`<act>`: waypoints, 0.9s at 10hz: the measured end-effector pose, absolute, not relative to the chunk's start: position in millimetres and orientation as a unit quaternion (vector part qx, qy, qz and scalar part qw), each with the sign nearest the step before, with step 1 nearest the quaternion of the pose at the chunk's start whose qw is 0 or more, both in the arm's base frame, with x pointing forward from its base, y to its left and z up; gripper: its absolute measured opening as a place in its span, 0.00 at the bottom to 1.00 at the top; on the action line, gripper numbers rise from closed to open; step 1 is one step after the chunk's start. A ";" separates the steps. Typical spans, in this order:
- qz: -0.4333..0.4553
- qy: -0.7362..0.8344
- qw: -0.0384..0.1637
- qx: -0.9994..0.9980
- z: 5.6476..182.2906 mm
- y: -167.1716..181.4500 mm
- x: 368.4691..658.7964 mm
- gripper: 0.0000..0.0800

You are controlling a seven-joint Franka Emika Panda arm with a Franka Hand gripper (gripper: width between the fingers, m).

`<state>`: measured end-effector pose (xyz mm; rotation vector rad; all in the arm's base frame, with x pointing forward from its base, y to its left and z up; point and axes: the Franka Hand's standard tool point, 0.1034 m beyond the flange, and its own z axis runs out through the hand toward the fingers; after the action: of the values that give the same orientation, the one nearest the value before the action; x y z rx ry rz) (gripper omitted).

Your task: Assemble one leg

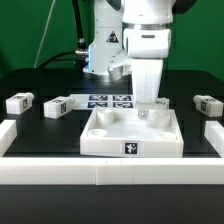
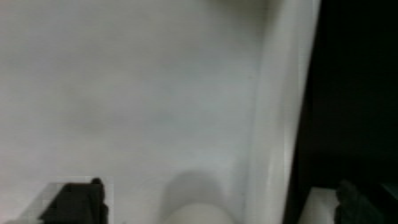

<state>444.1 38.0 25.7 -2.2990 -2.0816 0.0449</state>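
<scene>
The large white square tray-like piece (image 1: 130, 135) lies at the table's front middle. My gripper (image 1: 150, 110) reaches down over its far corner on the exterior view's right. In the wrist view the two dark fingertips (image 2: 75, 203) stand wide apart at the picture's edge, and the gripper (image 2: 217, 205) straddles a blurred rounded white shape (image 2: 214, 198) without touching it. That shape is the tray's raised round corner socket, not a leg. The tray's white surface (image 2: 143, 90) fills most of that view. Loose legs lie at the left (image 1: 20, 101), next to it (image 1: 57, 105) and at the right (image 1: 207, 104).
The marker board (image 1: 108, 100) lies behind the tray. A small tagged white piece (image 1: 163, 102) shows just behind the gripper. White rails (image 1: 100, 176) run along the front and both sides of the black table. The robot's base (image 1: 103, 50) stands at the back.
</scene>
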 end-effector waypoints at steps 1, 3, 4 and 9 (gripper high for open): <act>0.017 -0.671 0.023 -0.741 21.5 37.9 439.4 0.81; 0.018 -0.670 0.026 -0.742 12.3 37.7 435.9 0.81; 0.019 -0.669 0.027 -0.743 9.3 37.1 434.7 0.81; 0.018 -0.668 0.027 -0.743 9.7 37.0 436.6 0.33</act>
<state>436.6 37.0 9.7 -2.2965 -2.0639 0.0551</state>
